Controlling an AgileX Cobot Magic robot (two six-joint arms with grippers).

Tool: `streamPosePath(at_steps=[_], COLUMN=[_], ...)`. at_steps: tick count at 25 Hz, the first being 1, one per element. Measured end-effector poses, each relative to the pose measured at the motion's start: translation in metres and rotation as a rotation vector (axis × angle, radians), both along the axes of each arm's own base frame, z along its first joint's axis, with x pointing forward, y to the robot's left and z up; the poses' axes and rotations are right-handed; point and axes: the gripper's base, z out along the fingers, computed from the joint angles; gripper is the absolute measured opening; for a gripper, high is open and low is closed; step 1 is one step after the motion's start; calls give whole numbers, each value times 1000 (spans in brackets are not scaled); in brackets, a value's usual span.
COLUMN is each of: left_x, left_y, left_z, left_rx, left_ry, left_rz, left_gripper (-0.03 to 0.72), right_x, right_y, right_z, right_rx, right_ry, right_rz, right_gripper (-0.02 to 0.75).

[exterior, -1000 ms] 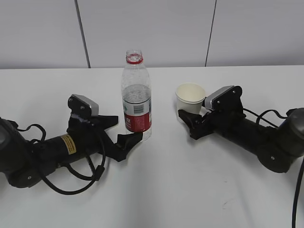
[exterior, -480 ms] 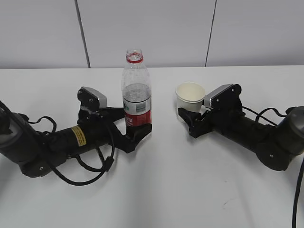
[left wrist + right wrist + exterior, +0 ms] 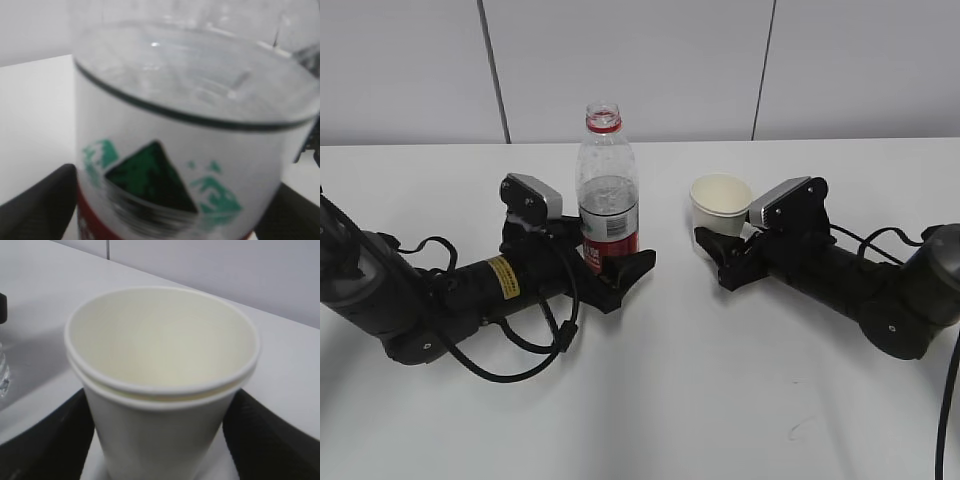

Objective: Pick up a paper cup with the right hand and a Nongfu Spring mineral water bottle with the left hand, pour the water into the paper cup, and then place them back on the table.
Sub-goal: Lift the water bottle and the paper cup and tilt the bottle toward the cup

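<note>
bottle (image 3: 608,195) and cup (image 3: 720,204) both stand upright on the white table (image 3: 680,400), a little apart, the bottle to the left of the cup. i have each arm lying low along the table so the claws come in from the side at the level of the lower bodies, which i think is the safest way to take them without tipping.

left claw (image 3: 612,268) has its fingers on both sides of the bottle's red label; in the left wrist view the dark pads (image 3: 35,210) sit at the edges with the bottle (image 3: 190,150) filling the gap. whether they press already, i cannot tell. right claw (image 3: 718,248) is at the foot of the cup, and in the right wrist view the fingers (image 3: 45,440) stand on each side of the cup (image 3: 160,390) with a small space visible, so i judge it released, not gripping yet.

the bottle is clear plastic with a red neck ring, no cap, water reaching about the top of the label, which shows a green mountain print. the cup is off-white with a rolled rim, and looks like two cups nested; it is empty inside.
</note>
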Motion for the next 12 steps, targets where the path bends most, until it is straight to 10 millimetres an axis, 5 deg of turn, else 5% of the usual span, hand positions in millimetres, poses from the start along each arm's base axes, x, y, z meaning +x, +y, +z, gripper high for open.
streamPosePath(at_steps=[12], left_x=[0], left_y=[0], left_z=[-2], left_rx=[20], left_ry=[12], left_rz=[3], left_gripper=[427], right_x=[0], right_y=[0], right_z=[0], right_rx=[8], right_ry=[4], right_rz=[-2], right_gripper=[494])
